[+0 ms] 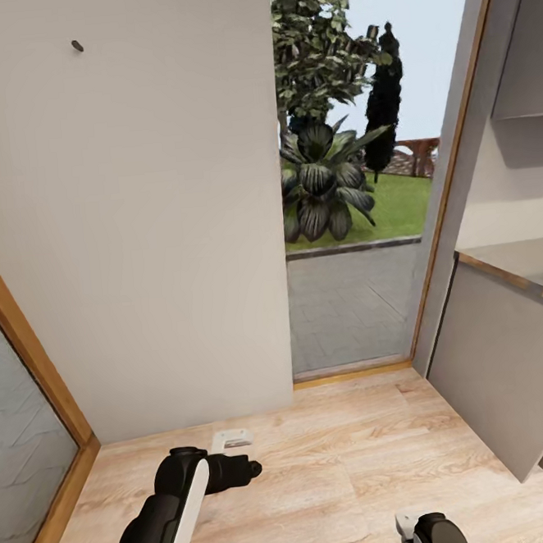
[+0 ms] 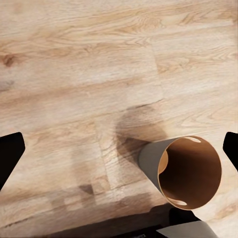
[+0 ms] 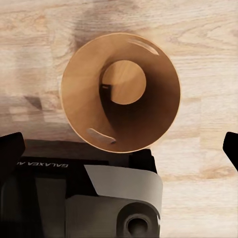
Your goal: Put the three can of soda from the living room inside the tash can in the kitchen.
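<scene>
Wood-plank floor [image 1: 338, 463] by open doorway: empty tash can [image 3: 120, 91] below right gripper [image 3: 119, 148] (both grippers spread wide, holding nothing). Cans yet to fetch; next, drive to living room.

left gripper [image 2: 119, 148]: only the dark tips of both fingers are showing at the frame's side edges in the left wrist view.
right gripper [image 3: 119, 146]: fingers are being cut off at both side edges likewise.
tash can [image 2: 186, 171]: its base is being seen through its open top.
right arm [image 1: 430, 535]: is being cropped by the head view's lower edge.
cabinet [image 1: 498, 367]: is running out of frame.
</scene>
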Controlling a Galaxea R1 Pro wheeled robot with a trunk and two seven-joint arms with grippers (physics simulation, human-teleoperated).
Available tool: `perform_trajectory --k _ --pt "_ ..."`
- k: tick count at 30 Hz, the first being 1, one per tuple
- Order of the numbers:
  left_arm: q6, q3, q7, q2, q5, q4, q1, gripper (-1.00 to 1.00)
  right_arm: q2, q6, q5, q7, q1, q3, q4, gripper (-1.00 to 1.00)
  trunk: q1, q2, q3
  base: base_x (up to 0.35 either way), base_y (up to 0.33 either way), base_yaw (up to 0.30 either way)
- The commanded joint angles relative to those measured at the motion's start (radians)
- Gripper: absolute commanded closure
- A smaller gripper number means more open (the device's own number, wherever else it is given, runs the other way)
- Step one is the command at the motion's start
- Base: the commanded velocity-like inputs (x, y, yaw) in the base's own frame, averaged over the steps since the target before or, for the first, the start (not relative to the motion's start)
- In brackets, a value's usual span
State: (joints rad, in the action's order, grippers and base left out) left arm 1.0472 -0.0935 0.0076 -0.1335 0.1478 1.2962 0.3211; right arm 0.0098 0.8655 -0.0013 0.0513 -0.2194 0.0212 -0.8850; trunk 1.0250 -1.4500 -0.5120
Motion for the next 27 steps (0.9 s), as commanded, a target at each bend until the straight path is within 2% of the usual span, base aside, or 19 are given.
perform_trajectory --k 1,5,15,27 --pt "0.000 0.000 0.000 0.000 0.000 0.000 0.000 -1.00 0.000 0.001 0.000 0.000 0.000 0.000 -0.001 -1.00 0.000 0.000 -0.002 0.000 0.000 0.000" --pt "0.000 0.000 0.000 0.000 0.000 0.000 0.000 -1.00 0.000 0.002 0.000 0.000 0.000 -0.001 -0.001 -1.00 0.000 0.000 -0.008 0.000 0.000 -0.014" --pt "0.000 -0.029 0.003 -0.006 0.000 -0.005 -0.001 -1.00 -0.005 0.005 0.001 0.001 0.002 -0.004 0.000 -1.00 0.000 0.000 -0.017 0.000 0.000 -0.081" --pt "0.000 -0.030 0.002 -0.002 0.002 0.001 0.001 -1.00 -0.001 0.005 0.000 -0.002 0.003 -0.001 0.000 -1.00 0.000 0.000 -0.017 0.000 0.000 -0.006"
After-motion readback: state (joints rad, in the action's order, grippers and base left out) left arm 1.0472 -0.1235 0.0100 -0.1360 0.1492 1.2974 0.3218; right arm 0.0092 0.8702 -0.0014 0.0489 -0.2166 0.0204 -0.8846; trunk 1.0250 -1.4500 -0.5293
